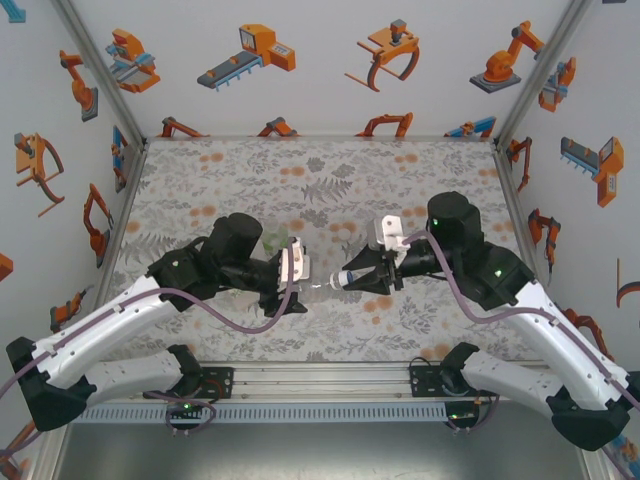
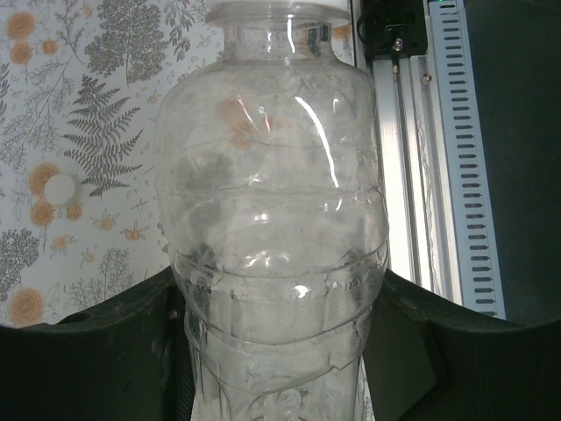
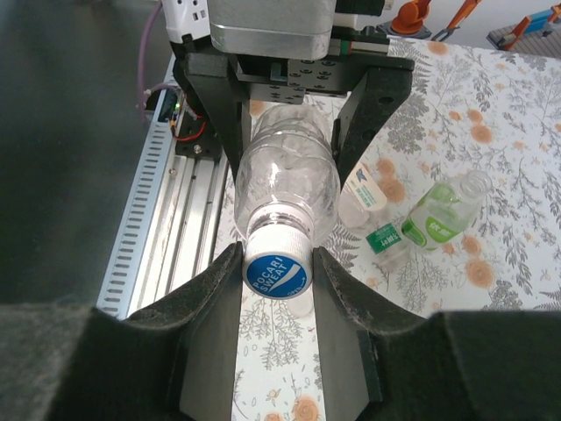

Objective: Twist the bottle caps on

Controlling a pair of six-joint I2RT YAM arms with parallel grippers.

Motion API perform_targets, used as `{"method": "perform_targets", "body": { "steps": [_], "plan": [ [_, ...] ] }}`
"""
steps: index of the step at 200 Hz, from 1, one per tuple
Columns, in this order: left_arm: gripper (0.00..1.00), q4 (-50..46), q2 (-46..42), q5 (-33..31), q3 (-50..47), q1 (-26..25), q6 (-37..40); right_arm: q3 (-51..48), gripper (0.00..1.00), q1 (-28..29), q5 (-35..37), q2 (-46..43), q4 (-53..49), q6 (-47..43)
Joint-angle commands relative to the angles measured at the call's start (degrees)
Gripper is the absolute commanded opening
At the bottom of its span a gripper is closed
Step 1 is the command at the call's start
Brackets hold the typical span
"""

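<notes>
Right wrist: right claw (image 3: 277, 261) grips blue cap (image 3: 277, 275) near table's front rail (image 3: 162, 232).

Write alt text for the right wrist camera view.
The right gripper pinches a blue cap at the mouth of a clear bottle, which the left gripper holds tilted, mouth toward the camera. Behind, on the floral table, rest a labelled whitish bottle and a green bottle.

The top camera looked down from above and behind over the whole surface (image 1: 250, 170). Both wrist cameras faced each other closely, sharing the clear bottle (image 2: 272, 219).
</notes>
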Motion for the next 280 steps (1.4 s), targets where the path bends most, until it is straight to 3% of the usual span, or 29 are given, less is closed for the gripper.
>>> {"method": "perform_targets", "body": {
  "steps": [1,204,280],
  "plan": [
    [0.0,0.0,0.2,2.3,2.1,-0.7,0.5,1.7,0.0,0.7,0.9,0.4,-1.0,-2.0],
    [0.0,-1.8,1.8,3.3,2.9,-0.9,0.5,6.3,0.0,5.5,4.5,3.5,-8.7,-6.7],
    [0.0,-4.0,3.3,5.0,4.3,-0.9,0.3,9.2,0.0,9.2,10.8,5.4,-13.8,-9.3]
  ]
}}
